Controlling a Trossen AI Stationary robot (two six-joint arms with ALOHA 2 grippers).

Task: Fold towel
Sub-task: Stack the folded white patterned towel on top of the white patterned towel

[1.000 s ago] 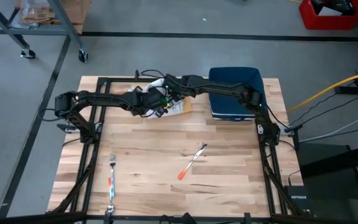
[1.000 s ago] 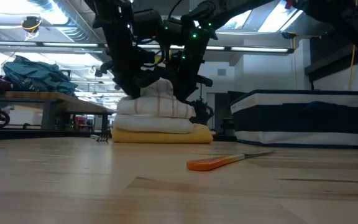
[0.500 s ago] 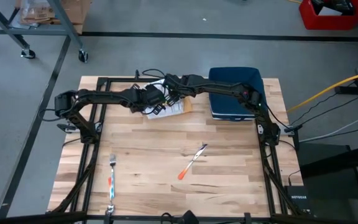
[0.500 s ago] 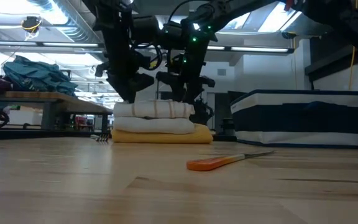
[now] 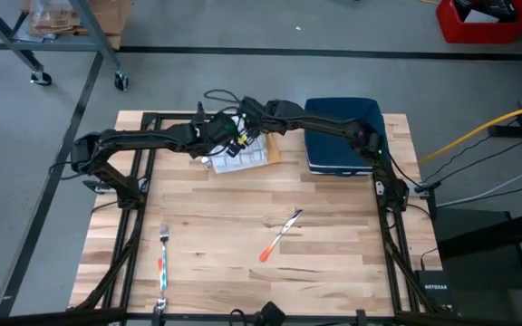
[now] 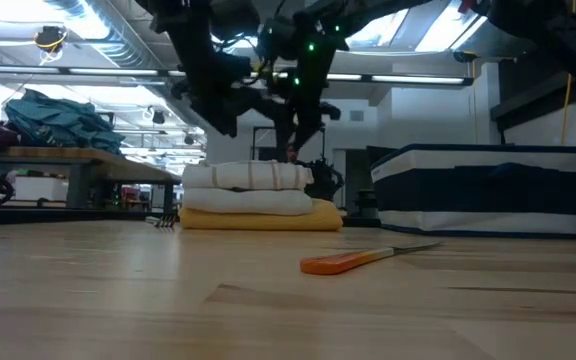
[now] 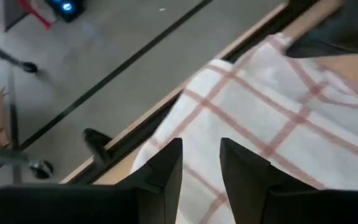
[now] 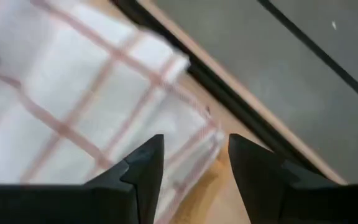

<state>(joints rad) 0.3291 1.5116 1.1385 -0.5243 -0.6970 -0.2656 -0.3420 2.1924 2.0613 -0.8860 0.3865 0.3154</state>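
A folded white towel with red stripes [image 6: 248, 176] lies flat on top of a stack, over a plain white towel [image 6: 248, 201] and a yellow one [image 6: 260, 217], at the table's far middle [image 5: 243, 154]. My left gripper [image 6: 223, 118] hangs open just above the stack's left part, its fingers over the checked cloth [image 7: 260, 118]. My right gripper [image 6: 293, 135] hangs open above the stack's right part, over the towel's far corner [image 8: 73, 93]. Neither touches the cloth.
A dark blue box [image 5: 343, 136] stands to the right of the stack at the far right. An orange-handled knife [image 5: 279, 237] lies mid-table and a fork [image 5: 162, 258] at the near left. The table's far edge runs just behind the stack.
Both grippers have opened, let go of the striped towel and risen a little toward the far edge. The towel's top, which stood bunched up between them, has dropped flat onto the stack.
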